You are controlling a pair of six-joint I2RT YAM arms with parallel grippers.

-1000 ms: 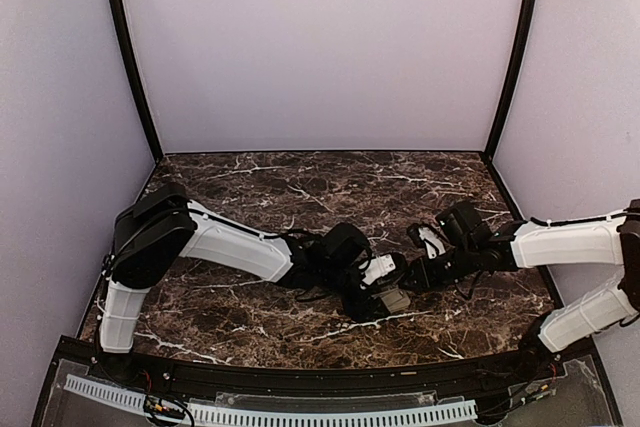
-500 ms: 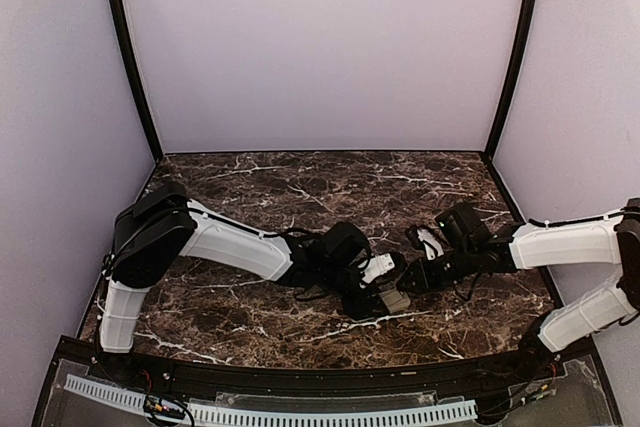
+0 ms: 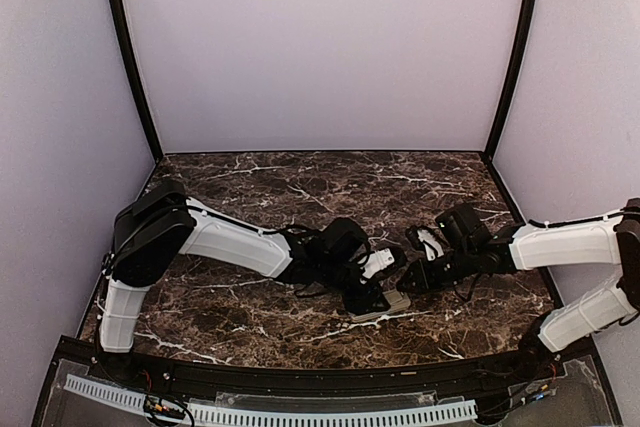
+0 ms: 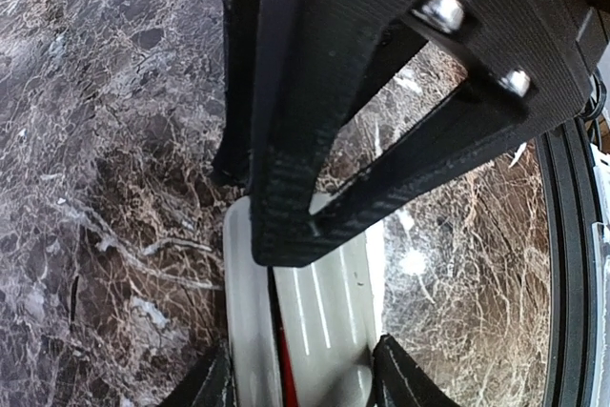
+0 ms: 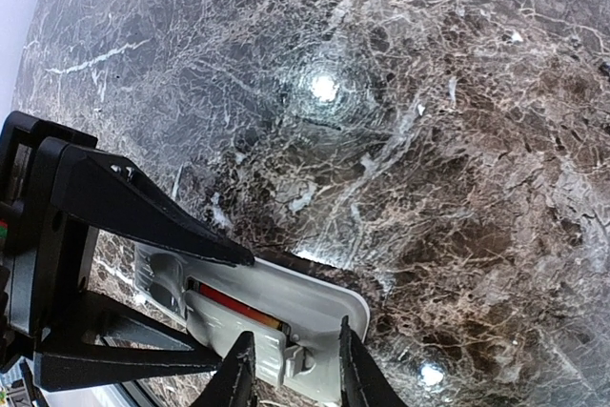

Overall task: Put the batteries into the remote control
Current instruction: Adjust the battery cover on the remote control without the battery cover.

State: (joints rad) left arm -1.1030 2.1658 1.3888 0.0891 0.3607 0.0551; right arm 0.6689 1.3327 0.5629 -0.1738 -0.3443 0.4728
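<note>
Left tool (image 4: pixel 303 383) has narrowed its jaws over the last second. It's now about half open and straddling the remote control (image 3: pixel 386 304), one finger (image 4: pixel 212 386) on each long side. The left wrist view doesn't show whether the pads are actually bearing on the casing, so I can't tell if that's a grip yet.

Right tool (image 5: pixel 291 367) hasn't changed. Its jaws are fairly narrow and over the remote's open end, so it's working at the battery slot.

From the top camera the remote has slid slightly toward the arm bases. It shows more of its pale edge than a second ago and looks flatter on the tabletop (image 3: pixel 250 187). It sits between the two tools, centre-near area.

Compartment faces up with the cover off. One battery (image 5: pixel 238 304) shows as a red strip down in the slot. I can't see a second one in any view; it may be hidden under the left tool's finger truss, or not in yet.

My read: the left arm is moving to hold the remote body while the right tool works at the battery slot. The red strip suggests at least one battery is seated and we're past the midpoint. I'm not confirming the load until I get a clear view of the slot. The risk is the left jaws squeezing the casing off-square and shifting it from under the right tool's tips.
</note>
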